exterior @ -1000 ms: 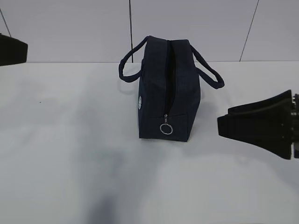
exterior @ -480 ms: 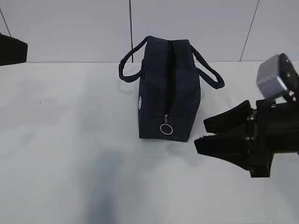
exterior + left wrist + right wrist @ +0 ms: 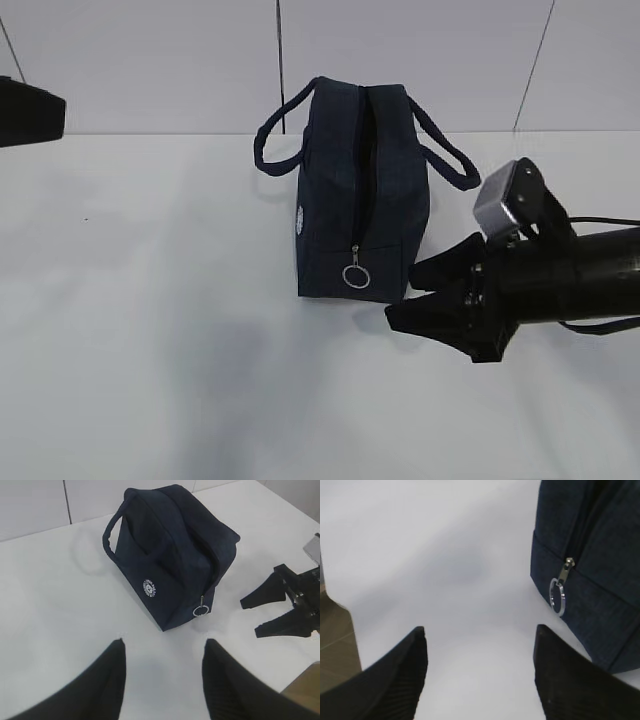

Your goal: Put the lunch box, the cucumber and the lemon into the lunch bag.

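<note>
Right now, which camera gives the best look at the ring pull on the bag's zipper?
The right wrist view: the ring pull hangs close and sharp on the lunch bag. The exterior view and the left wrist view show it whole but small.

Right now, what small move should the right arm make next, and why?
Probably ease the open right gripper toward the ring pull and close on it: the lunch bag stands unheld, its zipper pull sits low, and the gripper is empty beside it.
</note>
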Robot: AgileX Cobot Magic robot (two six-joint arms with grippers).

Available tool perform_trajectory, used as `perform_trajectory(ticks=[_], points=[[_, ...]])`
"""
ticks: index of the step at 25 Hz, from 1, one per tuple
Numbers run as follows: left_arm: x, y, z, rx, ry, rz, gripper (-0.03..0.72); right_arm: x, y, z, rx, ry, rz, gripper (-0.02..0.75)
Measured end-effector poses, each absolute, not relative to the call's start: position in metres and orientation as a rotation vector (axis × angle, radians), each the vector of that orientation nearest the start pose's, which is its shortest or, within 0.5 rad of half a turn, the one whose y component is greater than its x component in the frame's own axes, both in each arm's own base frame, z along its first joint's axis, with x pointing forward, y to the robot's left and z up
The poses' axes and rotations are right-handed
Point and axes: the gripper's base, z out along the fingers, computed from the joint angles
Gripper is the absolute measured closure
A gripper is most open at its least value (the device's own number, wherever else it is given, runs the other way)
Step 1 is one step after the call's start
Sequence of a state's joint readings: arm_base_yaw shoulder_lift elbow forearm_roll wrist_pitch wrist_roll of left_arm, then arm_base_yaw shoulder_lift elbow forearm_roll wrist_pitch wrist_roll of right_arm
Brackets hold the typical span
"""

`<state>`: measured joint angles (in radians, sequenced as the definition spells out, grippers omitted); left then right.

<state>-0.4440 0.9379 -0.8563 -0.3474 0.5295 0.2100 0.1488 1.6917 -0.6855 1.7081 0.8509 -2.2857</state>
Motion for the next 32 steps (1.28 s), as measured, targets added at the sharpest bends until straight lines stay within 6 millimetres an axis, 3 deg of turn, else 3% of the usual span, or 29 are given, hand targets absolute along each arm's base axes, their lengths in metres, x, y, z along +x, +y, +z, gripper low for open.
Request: perform_trajectory(ticks=[6,14,32], points=[[0.176,-0.101,0.346,0.477,2.085,-0.501,0.329,0.300,0.114,0.152,-1.047,1.893,0.780,0.241],[0.183,-0.103,0.346,0.456,2.062,-0.495,0.344,0.320,0.134,0.133,-1.030,1.907,0.829,0.241],[0.184,-0.102,0.347,0.458,2.042,-0.477,0.357,0.324,0.137,0.126,-1.032,1.927,0.810,0.241]])
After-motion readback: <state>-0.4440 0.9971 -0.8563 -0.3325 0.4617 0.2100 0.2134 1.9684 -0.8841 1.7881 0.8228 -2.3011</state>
